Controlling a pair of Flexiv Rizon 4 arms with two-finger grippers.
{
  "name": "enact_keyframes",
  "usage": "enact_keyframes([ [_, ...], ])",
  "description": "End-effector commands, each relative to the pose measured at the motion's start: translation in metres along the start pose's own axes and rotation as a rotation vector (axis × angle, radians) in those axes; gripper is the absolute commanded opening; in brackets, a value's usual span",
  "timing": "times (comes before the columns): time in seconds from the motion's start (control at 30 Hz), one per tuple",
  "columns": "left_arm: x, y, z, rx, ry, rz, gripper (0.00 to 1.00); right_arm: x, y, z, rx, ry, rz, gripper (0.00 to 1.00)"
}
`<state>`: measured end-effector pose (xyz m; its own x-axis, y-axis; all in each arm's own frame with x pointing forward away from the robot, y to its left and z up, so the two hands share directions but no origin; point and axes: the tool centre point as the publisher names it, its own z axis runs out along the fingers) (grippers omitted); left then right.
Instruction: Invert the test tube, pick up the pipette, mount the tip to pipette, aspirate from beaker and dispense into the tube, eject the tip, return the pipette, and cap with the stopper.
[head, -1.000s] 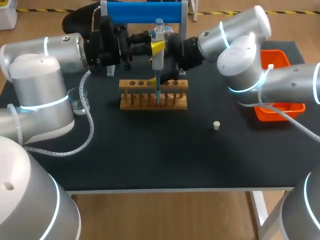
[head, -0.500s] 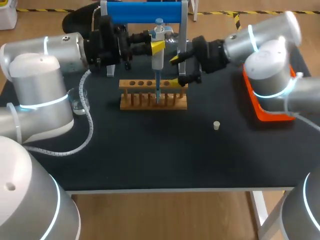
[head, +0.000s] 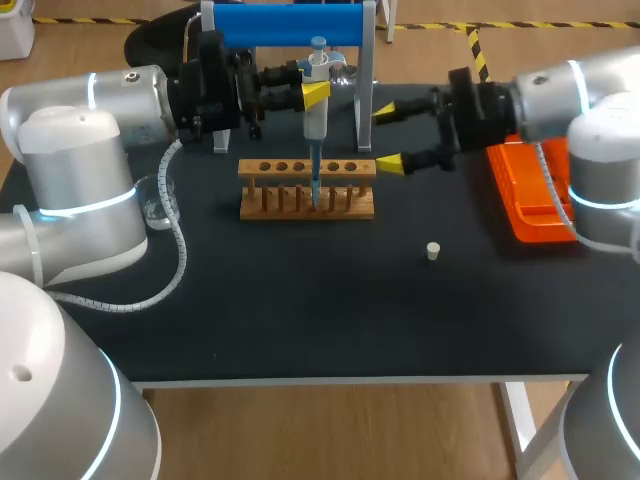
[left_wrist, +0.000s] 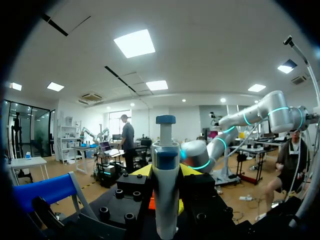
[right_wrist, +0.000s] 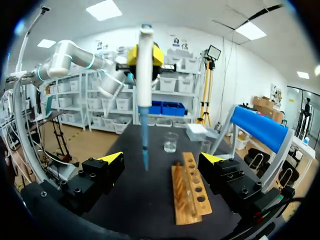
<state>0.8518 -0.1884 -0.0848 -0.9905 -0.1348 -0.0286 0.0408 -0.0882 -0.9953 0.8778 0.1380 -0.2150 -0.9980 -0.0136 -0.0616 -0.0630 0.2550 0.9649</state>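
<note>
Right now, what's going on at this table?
The left gripper holds the pipette upright over the wooden test tube rack, with its blue tip pointing down at the rack. Whether the tip is inside a tube cannot be told. The right gripper is open and empty, to the right of the rack. The stopper lies loose on the table, so capping is not yet done.

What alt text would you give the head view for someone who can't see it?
The left tool holds a pipette upright, its tip down at a wooden rack. The right tool hangs open beside the rack; a small stopper lies nearer the front.
</note>
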Motion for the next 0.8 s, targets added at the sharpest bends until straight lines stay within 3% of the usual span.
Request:
enact_keyframes([
  [0.03, 0.000, 0.000, 0.001, 0.002, -0.001, 0.001, 0.00, 0.021, 0.013, -0.023, -0.057, 0.002, -0.012, 1.00],
  [0.5, 0.000, 0.000, 0.001, 0.002, -0.001, 0.001, 0.00, 0.033, 0.060, 0.003, -0.220, 0.061, 0.005, 1.00],
  [0.8, 0.000, 0.000, 0.001, 0.002, -0.001, 0.001, 0.00, 0.035, 0.080, 0.026, -0.263, 0.070, -0.003, 1.00],
])
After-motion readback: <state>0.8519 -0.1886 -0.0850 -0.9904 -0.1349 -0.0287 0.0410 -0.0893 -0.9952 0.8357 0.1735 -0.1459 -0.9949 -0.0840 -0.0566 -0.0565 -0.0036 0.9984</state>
